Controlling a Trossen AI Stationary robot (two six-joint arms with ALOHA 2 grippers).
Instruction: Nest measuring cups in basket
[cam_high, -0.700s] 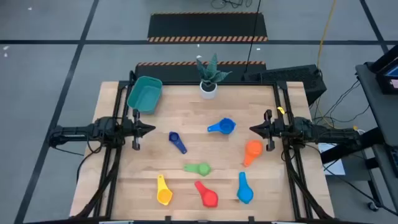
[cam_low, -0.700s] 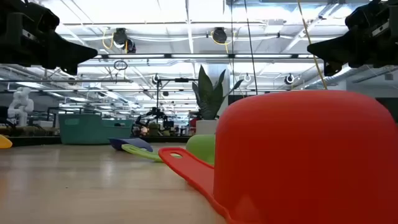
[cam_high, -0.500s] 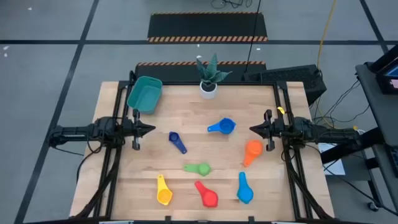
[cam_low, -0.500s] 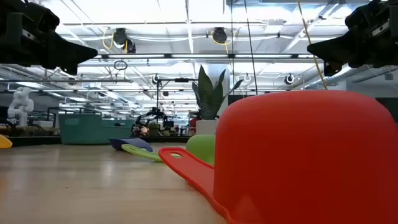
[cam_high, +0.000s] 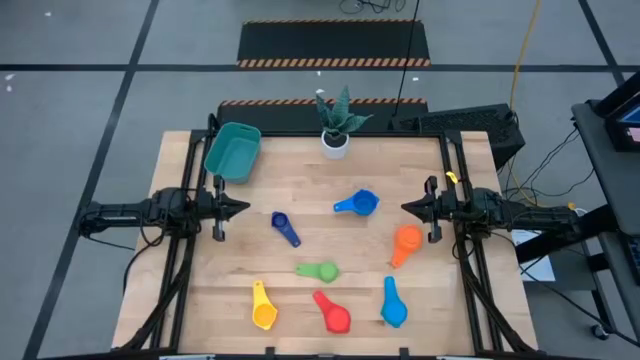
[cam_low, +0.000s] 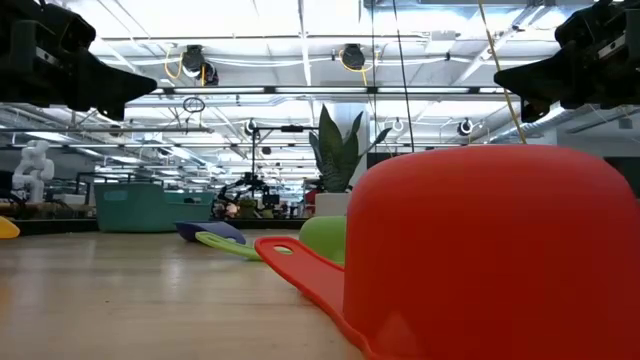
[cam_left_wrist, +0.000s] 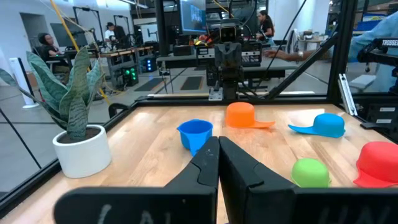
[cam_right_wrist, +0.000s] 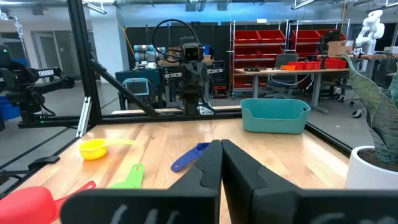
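High view: nothing nested yet; the teal plastic rectangular basket at the far left corner appears empty.
Seven plastic measuring cups are seen loose on the table: dark blue, light blue, orange, green, yellow, red, plus blue. The left gripper and right gripper are held together, empty, at the table's sides, well apart from all cups.

I see the teal plastic rectangular basket at the wooden table's far left corner, the white potted plant to its right, and seven plastic measuring cups scattered nearer me, none inside.
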